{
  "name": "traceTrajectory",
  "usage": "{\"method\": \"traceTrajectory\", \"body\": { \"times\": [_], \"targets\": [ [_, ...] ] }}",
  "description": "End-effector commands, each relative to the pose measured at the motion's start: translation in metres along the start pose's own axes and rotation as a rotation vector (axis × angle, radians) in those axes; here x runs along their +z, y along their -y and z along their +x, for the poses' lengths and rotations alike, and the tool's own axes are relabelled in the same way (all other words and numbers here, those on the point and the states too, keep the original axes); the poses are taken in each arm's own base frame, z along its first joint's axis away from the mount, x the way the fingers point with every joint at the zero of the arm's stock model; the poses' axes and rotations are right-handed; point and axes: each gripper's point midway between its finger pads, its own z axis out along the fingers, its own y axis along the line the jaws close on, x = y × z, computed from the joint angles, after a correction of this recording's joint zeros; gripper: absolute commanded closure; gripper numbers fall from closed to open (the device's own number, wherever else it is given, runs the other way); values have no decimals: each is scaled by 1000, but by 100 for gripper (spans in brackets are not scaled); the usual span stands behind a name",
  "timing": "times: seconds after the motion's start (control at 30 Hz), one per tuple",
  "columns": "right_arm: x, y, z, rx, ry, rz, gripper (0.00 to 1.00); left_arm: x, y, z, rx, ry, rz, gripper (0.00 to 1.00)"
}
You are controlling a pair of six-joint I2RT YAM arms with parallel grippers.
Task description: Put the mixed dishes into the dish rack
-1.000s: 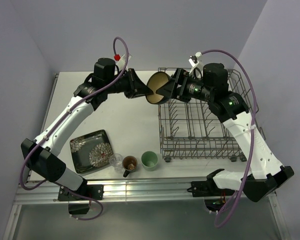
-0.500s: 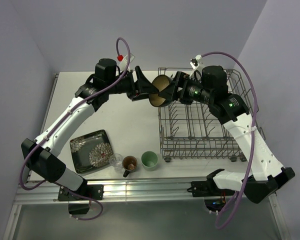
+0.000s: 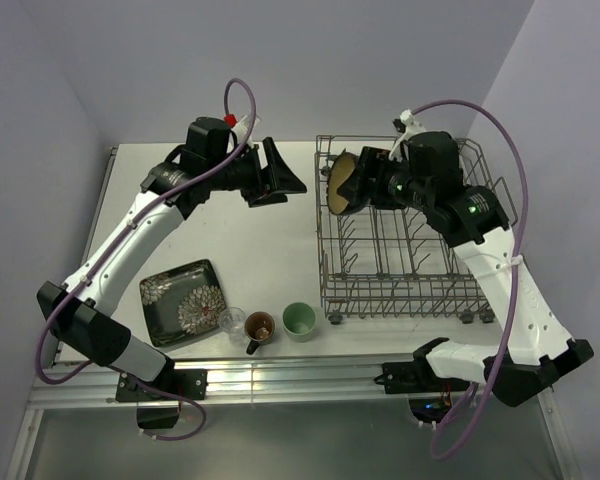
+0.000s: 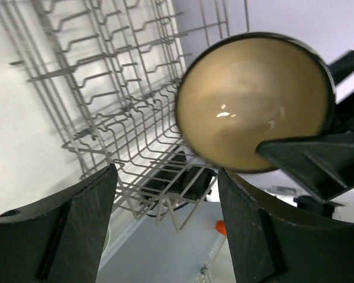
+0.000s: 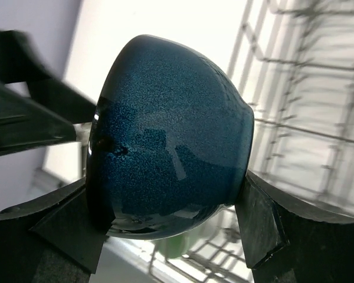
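Note:
My right gripper (image 3: 354, 186) is shut on the dark bowl (image 3: 341, 183), which is tipped on its side over the back left corner of the dish rack (image 3: 400, 262). Its tan inside faces left. In the right wrist view the bowl's blue-black outside (image 5: 165, 159) sits between both pads. My left gripper (image 3: 286, 175) stands open and empty just left of the rack, apart from the bowl (image 4: 253, 106). The square black floral plate (image 3: 183, 300), small clear glass (image 3: 232, 321), brown mug (image 3: 259, 327) and pale green cup (image 3: 299, 320) stand on the table at the front.
The white table (image 3: 280, 235) ends at a metal rail along its near edge. Purple walls close in behind and on both sides. The rack's upright tines (image 4: 106, 88) lie below and beside the bowl.
My left gripper has opened and let go of the bowl. The right gripper has carried the bowl rightward over the rack's back left corner.

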Motion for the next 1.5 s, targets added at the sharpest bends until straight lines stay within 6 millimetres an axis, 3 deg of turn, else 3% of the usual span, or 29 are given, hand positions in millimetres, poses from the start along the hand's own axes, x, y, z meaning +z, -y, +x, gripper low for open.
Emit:
{"method": "traceTrajectory", "body": {
  "times": [0.0,0.2,0.23,0.3,0.4,0.47,0.53,0.73,0.93,1.1,1.27,1.43,1.47],
  "targets": [
    [-37,1,-64,-93,242,76,100,-23,8,-16,87,75,-68,26],
    [-49,46,-82,-176,259,306,100,-33,-1,-12,88,124,-103,28],
    [-50,53,-83,-212,254,337,100,-31,-10,-6,77,117,-119,28],
    [-52,74,-84,-241,241,444,100,-41,-8,-4,91,148,-108,28],
    [-64,102,-90,-304,242,607,100,-45,-21,12,127,142,-121,28],
    [-66,118,-85,-350,217,683,100,-52,-25,20,155,151,-124,28],
    [-75,135,-80,-382,176,791,100,-50,-42,31,166,134,-146,28],
    [-101,176,-62,-495,48,1063,100,-56,-46,53,249,102,-112,28],
    [-102,195,-55,-591,-72,1202,100,-43,-34,62,321,46,-72,28],
    [-81,209,-44,-702,-201,1230,100,-34,-37,60,333,22,-70,29],
    [-56,216,-48,-747,-280,1257,100,-24,-46,62,333,-1,-74,28],
    [-32,206,-54,-652,-249,1163,100,-12,-58,58,331,-19,-84,29],
    [-36,200,-57,-563,-201,1157,100,-11,-53,52,337,-10,-84,29]
  ]
}}
